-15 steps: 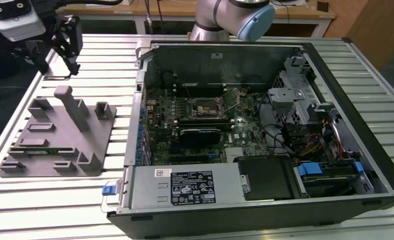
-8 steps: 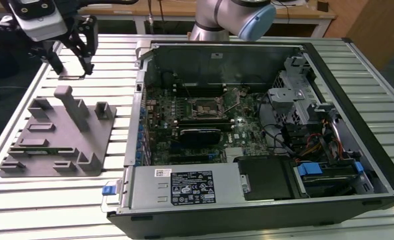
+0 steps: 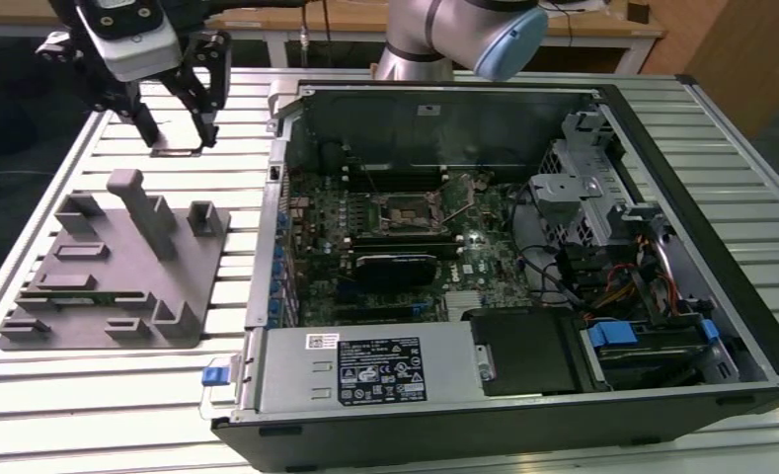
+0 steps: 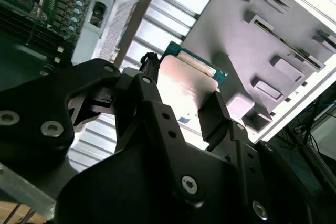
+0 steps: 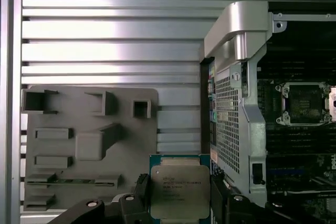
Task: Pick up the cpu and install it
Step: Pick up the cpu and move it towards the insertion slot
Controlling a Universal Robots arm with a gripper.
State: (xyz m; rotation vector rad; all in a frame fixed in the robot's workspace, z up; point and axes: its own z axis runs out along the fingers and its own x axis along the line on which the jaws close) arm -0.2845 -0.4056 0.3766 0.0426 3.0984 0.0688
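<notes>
An open computer case [image 3: 744, 257] lies on the slatted metal table [image 3: 100, 395], its motherboard [image 3: 482, 257] exposed. Beside it, on the exterior view's left, sits a gray moulded parts tray [image 3: 86, 286]. The gripper [image 3: 179, 141] hangs over the table beyond that tray, its fingers [image 5: 218, 195] clamped on opposite edges of the cpu [image 5: 180, 192], metal top facing the first wrist view. The motherboard's socket [image 5: 304, 103] is well apart from it.

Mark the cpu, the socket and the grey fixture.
cpu [image 5: 180, 191]: first wrist view, middle of its metal lid.
socket [image 5: 304, 103]: first wrist view, its centre.
fixture [image 5: 139, 142]: first wrist view, bare base.
</notes>
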